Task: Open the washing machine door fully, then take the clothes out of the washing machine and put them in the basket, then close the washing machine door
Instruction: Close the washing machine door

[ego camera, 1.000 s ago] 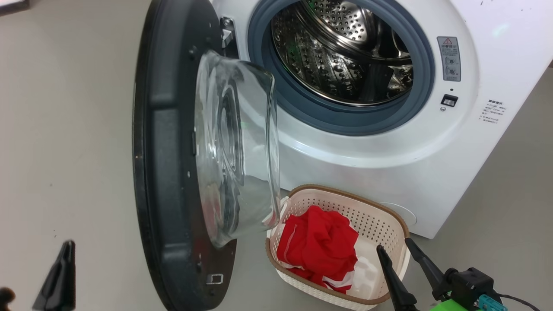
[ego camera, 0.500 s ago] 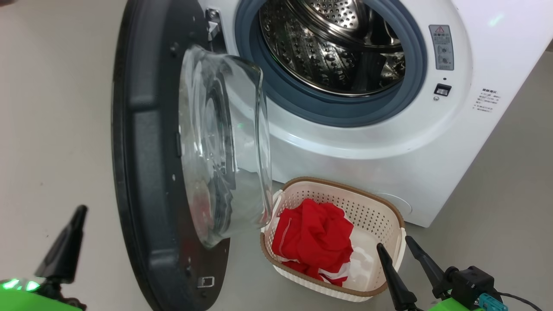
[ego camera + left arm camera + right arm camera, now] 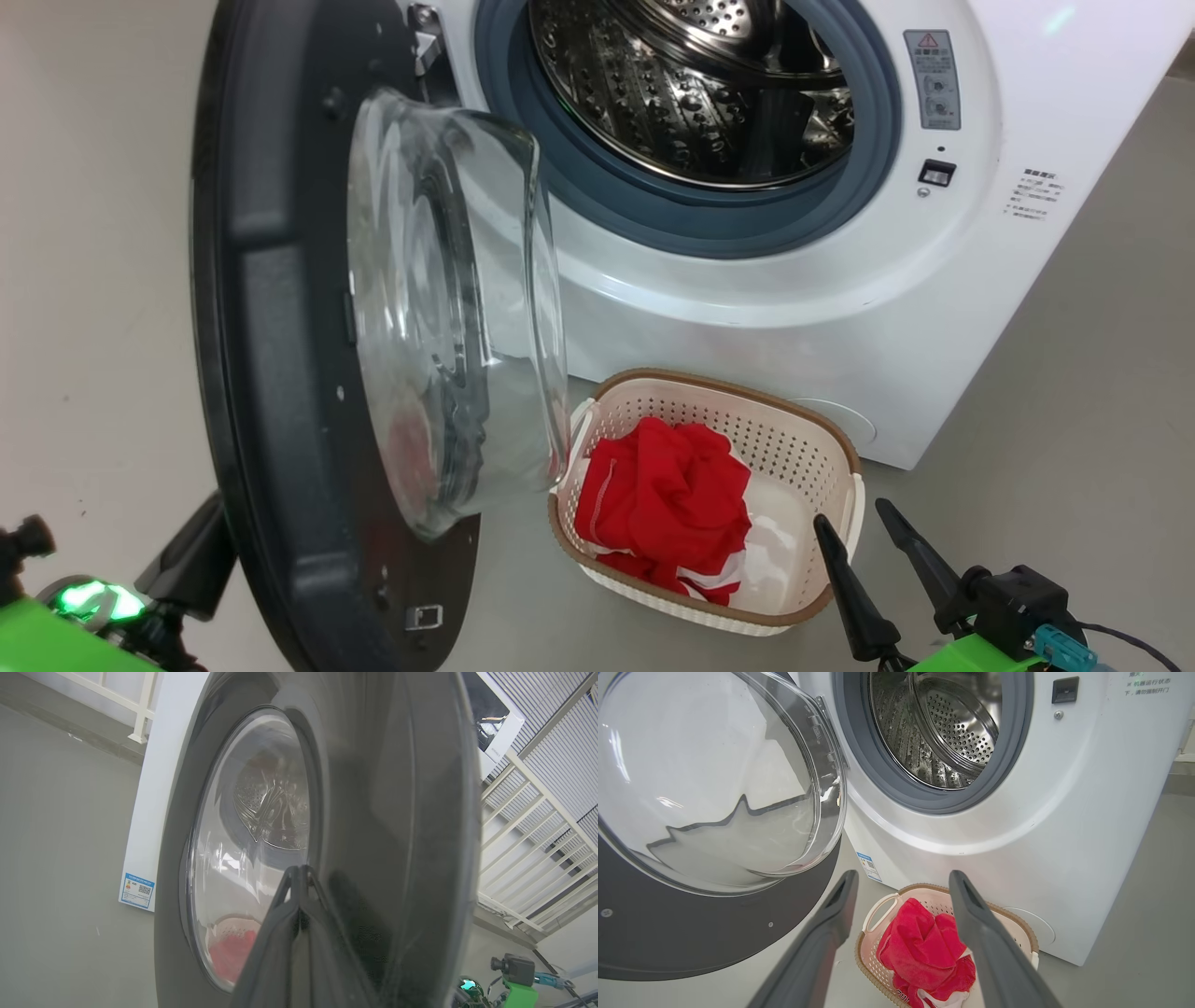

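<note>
The washing machine door (image 3: 271,327) stands swung out to the left, its glass bowl (image 3: 448,299) bulging toward the basket. The white washing machine (image 3: 747,308) shows a bare steel drum (image 3: 691,84). On the floor in front stands the basket (image 3: 840,439), and red clothes (image 3: 663,495) lie in it. My left gripper (image 3: 217,509) is shut, behind the door's outer side. In the left wrist view its shut tips (image 3: 299,869) point close at the door's black outer face (image 3: 397,812). My right gripper (image 3: 851,516) hangs open and empty just right of the basket, above it (image 3: 903,875).
A grey floor (image 3: 1074,373) lies around the machine. A blue label (image 3: 138,890) sits on the machine's side. White railings (image 3: 528,858) stand beyond the door in the left wrist view. The door's glass bowl nearly overhangs the basket's left handle (image 3: 581,420).
The head camera has shifted, so the whole scene slid left and up. My left gripper has come in closer behind the door's outer side. The right gripper stays open by the basket.
</note>
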Robot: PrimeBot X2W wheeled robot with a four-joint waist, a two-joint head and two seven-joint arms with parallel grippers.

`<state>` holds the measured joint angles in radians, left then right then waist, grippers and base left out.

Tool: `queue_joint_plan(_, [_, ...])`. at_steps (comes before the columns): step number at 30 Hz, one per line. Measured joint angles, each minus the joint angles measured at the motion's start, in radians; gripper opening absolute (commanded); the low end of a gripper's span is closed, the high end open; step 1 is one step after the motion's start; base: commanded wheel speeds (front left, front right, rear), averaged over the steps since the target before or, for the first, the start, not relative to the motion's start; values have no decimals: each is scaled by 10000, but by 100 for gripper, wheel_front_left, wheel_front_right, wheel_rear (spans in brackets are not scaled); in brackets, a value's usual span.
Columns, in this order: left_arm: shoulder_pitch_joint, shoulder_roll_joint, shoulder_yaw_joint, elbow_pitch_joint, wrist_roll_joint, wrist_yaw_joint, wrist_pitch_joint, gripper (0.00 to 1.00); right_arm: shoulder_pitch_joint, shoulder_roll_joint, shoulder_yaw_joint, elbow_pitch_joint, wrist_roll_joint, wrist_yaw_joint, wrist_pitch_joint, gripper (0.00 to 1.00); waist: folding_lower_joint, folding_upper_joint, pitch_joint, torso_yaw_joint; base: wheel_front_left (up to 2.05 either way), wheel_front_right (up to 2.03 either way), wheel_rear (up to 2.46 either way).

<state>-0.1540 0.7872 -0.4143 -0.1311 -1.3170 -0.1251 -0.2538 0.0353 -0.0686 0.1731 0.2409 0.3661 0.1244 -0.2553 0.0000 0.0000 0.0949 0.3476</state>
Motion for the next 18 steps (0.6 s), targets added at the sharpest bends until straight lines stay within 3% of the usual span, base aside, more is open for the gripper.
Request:
queue_joint_plan(11, [-633,184,-915,-368,-50,15,-2,0,-1,13,-19,-2,-23,0,0,100,0,0,69,-314,0,0,0])
queue_joint_plan(18, [-1460,-38,-1858,-462,107,17,-2,0,-97,48,-35,-23,-67,0,0,100,0,0,145,-557,0,0,0])
